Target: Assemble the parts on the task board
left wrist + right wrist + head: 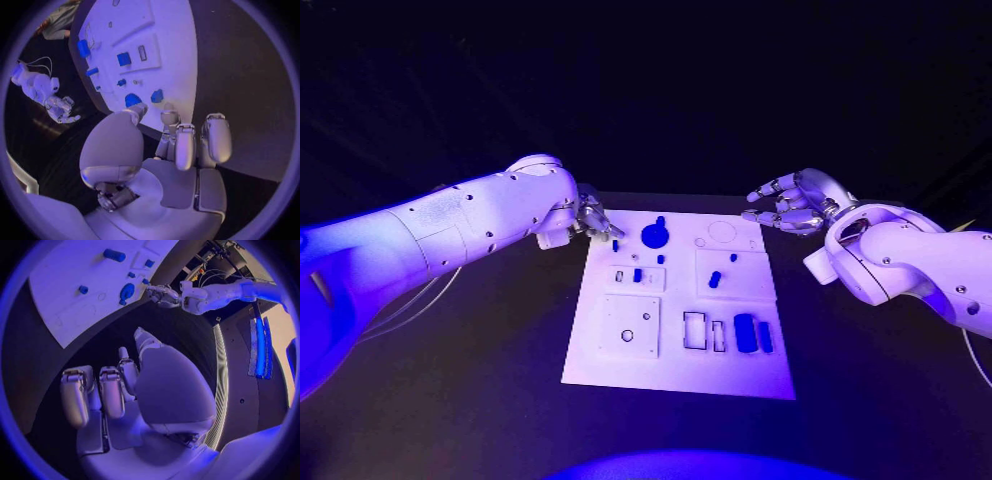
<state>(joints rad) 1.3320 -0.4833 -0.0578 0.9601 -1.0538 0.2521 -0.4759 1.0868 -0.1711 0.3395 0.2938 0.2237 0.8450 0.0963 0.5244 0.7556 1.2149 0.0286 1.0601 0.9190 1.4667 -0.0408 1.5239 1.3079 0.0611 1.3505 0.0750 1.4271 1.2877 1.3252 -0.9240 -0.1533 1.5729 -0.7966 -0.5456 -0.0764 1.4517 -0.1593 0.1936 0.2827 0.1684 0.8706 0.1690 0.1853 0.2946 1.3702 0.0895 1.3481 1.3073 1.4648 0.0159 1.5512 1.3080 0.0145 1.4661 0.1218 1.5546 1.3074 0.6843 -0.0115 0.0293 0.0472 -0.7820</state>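
While the head view looks down on the black table (473, 400), the task board (678, 360) lies at its middle, long axis running from 12 to 6 o'clock, with blue parts scattered over it: a large round part (655, 236) near the far left corner, a small peg (616, 244) just beside it at 9 o'clock, an upright piece (714, 279) at the middle, and a rounded block (746, 331) with a thin bar (764, 337) beside it toward 5 o'clock. The left hand (593, 220) sits at the board's far left corner, fingertips almost on the small peg; whether it pinches anything I cannot tell. The right hand (793, 204) hovers off the far right corner at about 1 o'clock, fingers spread, holding nothing, well apart from every part. From the left wrist, the left hand (181, 142) shows its fingers loosely curled toward the board edge (181, 75), the round part (132, 99) and a smaller blue piece (157, 95) just ahead of the fingertips (138, 109); no grasp is plainly visible. From the right wrist, the right hand (119, 390) is open over bare table, the board (69, 295) lying well ahead. By my judgement the left hand is much the nearer, and the coming move turns on the short gap toward 3 o'clock between its fingertips and the far-corner parts.
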